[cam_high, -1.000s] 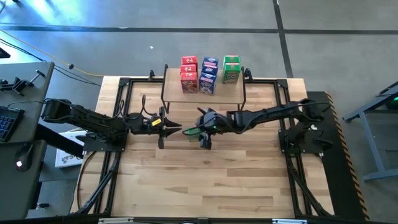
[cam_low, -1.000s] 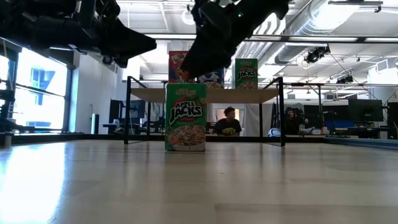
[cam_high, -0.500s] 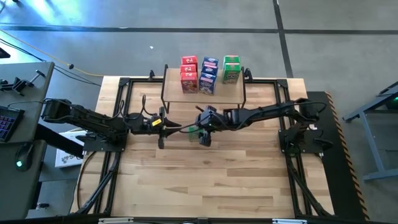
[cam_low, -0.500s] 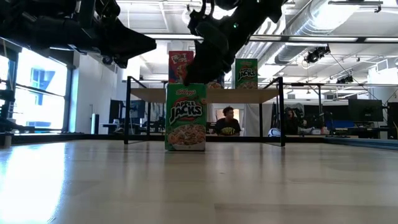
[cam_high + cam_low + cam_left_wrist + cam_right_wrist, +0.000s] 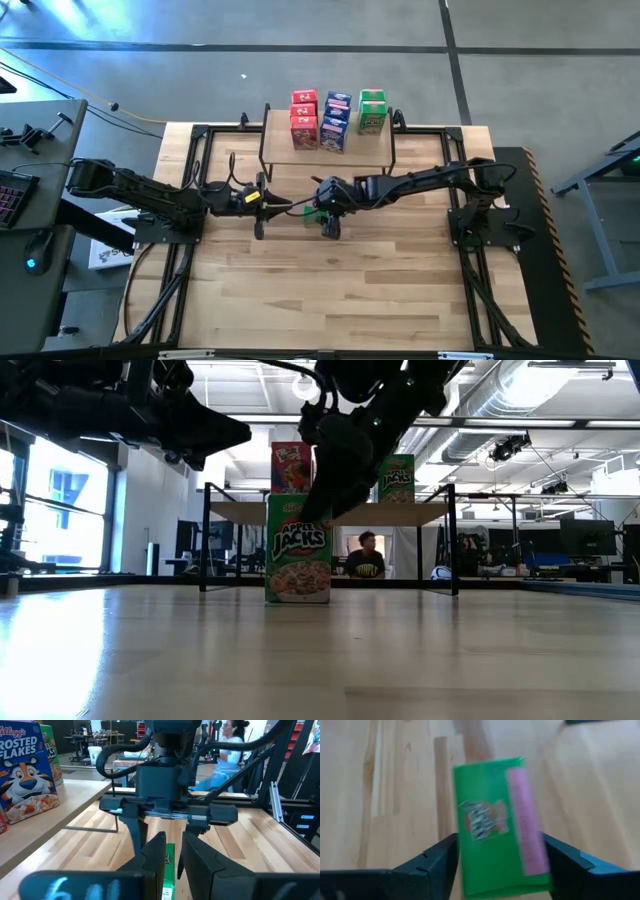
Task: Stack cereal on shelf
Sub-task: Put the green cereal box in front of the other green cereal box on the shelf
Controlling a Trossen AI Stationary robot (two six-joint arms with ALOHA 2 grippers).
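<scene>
- Now the right tool [image 5: 497,865] is hanging over a green cereal box [image 5: 298,550] standing alone on the counter [image 5: 330,290], near the middle, just in front of the shelf [image 5: 327,148].
- Right tool's fingers [image 5: 432,862] are flanking the box top, one on each broad face, still parted; no firm clamp showing yet.
- Left tool [image 5: 278,207] is waiting just left of the box, fingers nearly together, holding nothing.
- Box is standing upright, long axis vertical, printed front facing the near edge of the counter; narrow top panel is running left to right.
- Other cereal boxes are sitting on the shelf board: red stack [image 5: 304,118] to the left, blue [image 5: 336,120] in the middle, green [image 5: 372,111] to the right.
- Handling, as a guess: thin cardboard, very light, stiff along edges but walls probably giving under a hard squeeze. Glossy print may be slippery.
- Best hold looks like across the two broad faces near the top, with modest pressure.
- Risk: tall and narrow, so a sideways nudge could be tipping it over before the grip is made.
</scene>
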